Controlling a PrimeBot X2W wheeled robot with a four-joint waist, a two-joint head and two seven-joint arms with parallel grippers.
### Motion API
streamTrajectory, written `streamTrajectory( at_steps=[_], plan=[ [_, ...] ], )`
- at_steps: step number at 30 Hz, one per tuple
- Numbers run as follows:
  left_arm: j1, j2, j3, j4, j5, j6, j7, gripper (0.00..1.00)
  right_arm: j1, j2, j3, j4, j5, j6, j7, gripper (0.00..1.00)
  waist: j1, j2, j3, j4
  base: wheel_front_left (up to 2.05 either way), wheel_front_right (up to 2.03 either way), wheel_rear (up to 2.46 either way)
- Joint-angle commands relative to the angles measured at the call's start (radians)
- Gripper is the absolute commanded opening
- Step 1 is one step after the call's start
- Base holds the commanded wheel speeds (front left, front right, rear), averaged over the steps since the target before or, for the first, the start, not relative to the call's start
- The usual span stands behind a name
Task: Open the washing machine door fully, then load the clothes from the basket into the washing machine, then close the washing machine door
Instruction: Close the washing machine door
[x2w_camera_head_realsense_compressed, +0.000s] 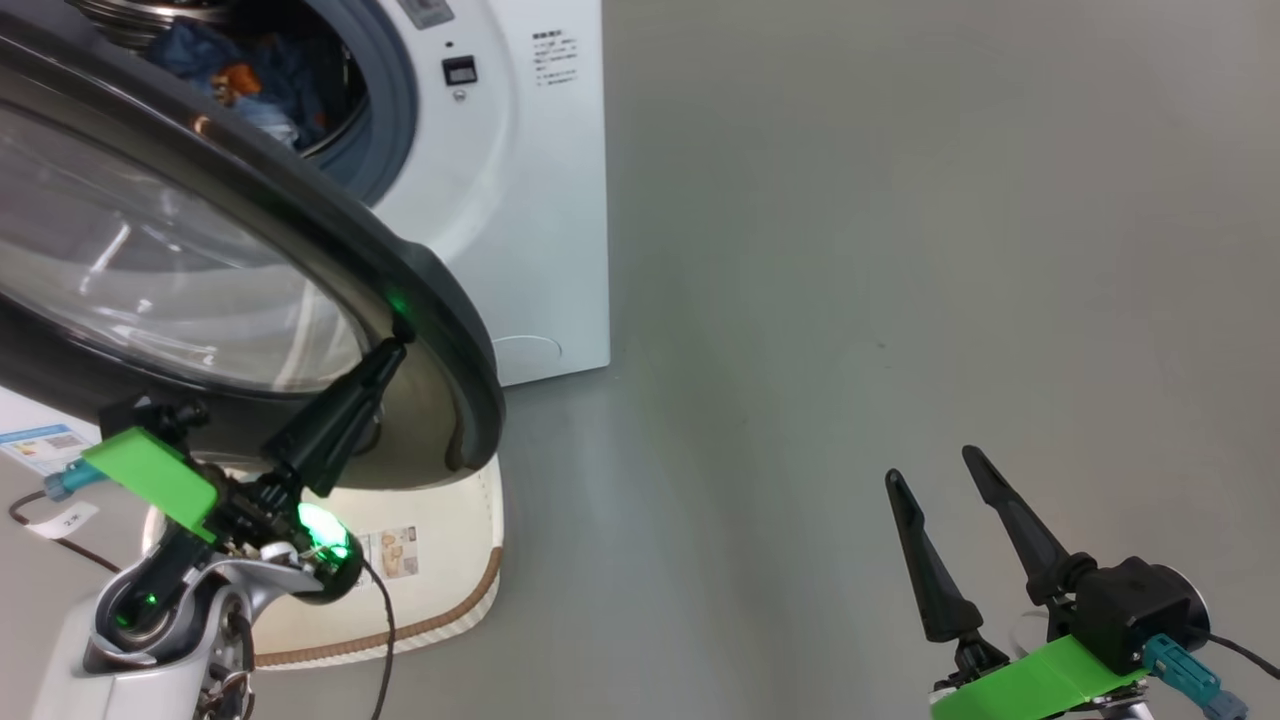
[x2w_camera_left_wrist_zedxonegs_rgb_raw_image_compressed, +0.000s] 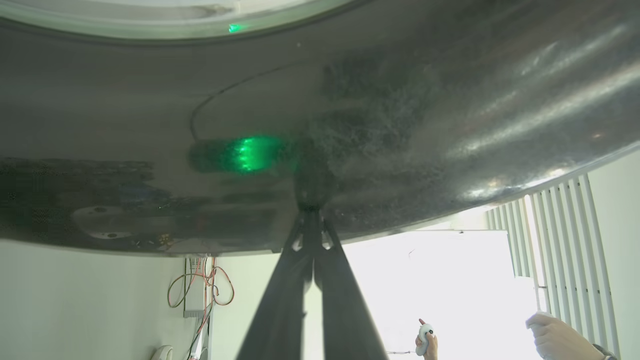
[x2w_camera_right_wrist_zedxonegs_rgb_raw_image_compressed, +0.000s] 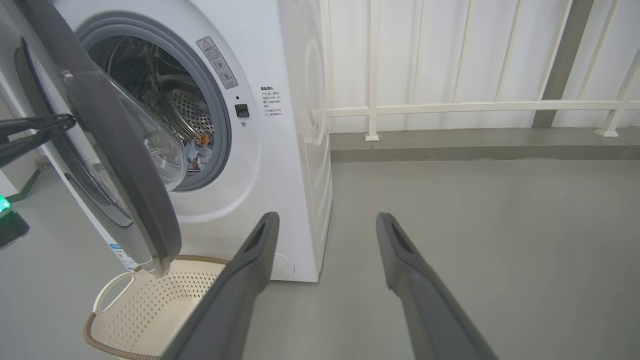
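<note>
As clothes (x2w_camera_head_realsense_compressed: 250, 75) lie in the far-left drum (x2w_camera_right_wrist_zedxonegs_rgb_raw_image_compressed: 185, 107), the left gripper (x2w_camera_head_realsense_compressed: 392, 350), pinched closed on nothing, touches the washing machine door (x2w_camera_head_realsense_compressed: 300, 215), likely rigid, slick, best pushed at its rim; the right gripper (x2w_camera_head_realsense_compressed: 932, 467) spreads empty.

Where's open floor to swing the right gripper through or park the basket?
Bare grey floor runs wide right of the washing machine, back to the white railing; the open right gripper hangs over it. Crowded in front of the drum: the washing machine door, the shut left gripper against it, and the basket beneath.
</note>
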Motion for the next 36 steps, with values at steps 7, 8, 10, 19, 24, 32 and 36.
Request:
streamTrajectory(
  at_steps=[7, 8, 10, 19, 24, 32, 36],
  plan=[
    [0.010, 0.016, 0.081, -0.021, -0.003, -0.036, -0.002, 0.00, -0.018, 0.004, 0.018, -0.010, 0.011, 0.006, -0.018, 1.00, 0.0000, 0.0000, 0.008, -0.016, 0.00, 0.00, 0.00],
    [0.026, 0.019, 0.091, -0.028, -0.003, -0.038, -0.004, 0.00, -0.015, 0.004, 0.017, -0.009, 0.011, 0.006, -0.019, 1.00, 0.0000, 0.0000, 0.009, -0.015, 0.00, 0.00, 0.00],
    [0.064, 0.017, 0.114, -0.046, -0.006, -0.040, -0.014, 0.00, -0.010, 0.005, 0.012, -0.008, 0.011, 0.006, -0.021, 1.00, 0.0000, 0.0000, 0.012, -0.012, 0.00, 0.00, 0.00],
    [0.243, -0.033, 0.220, -0.222, 0.017, -0.045, -0.097, 0.86, 0.007, 0.007, -0.012, -0.007, 0.009, 0.006, -0.025, 1.00, 0.0000, 0.0000, 0.012, 0.047, 0.00, 0.00, 0.00],
    [0.298, -0.068, 0.257, -0.303, 0.085, -0.046, -0.174, 1.00, 0.003, 0.002, -0.019, -0.015, 0.004, 0.006, -0.020, 1.00, 0.0000, 0.0000, 0.001, 0.091, 0.00, 0.00, 0.00],
    [0.360, -0.084, 0.249, -0.391, 0.366, -0.046, -0.371, 1.00, 0.019, -0.002, -0.028, -0.028, -0.005, 0.006, -0.003, 1.00, 0.0000, 0.0000, -0.035, 0.146, 0.00, 0.00, 0.00],
    [0.383, -0.068, 0.219, -0.439, 0.583, -0.046, -0.505, 1.00, 0.035, -0.007, -0.033, -0.037, -0.010, 0.006, 0.009, 1.00, 0.0000, 0.0000, -0.059, 0.172, 0.00, 0.00, 0.00]
  ],
)
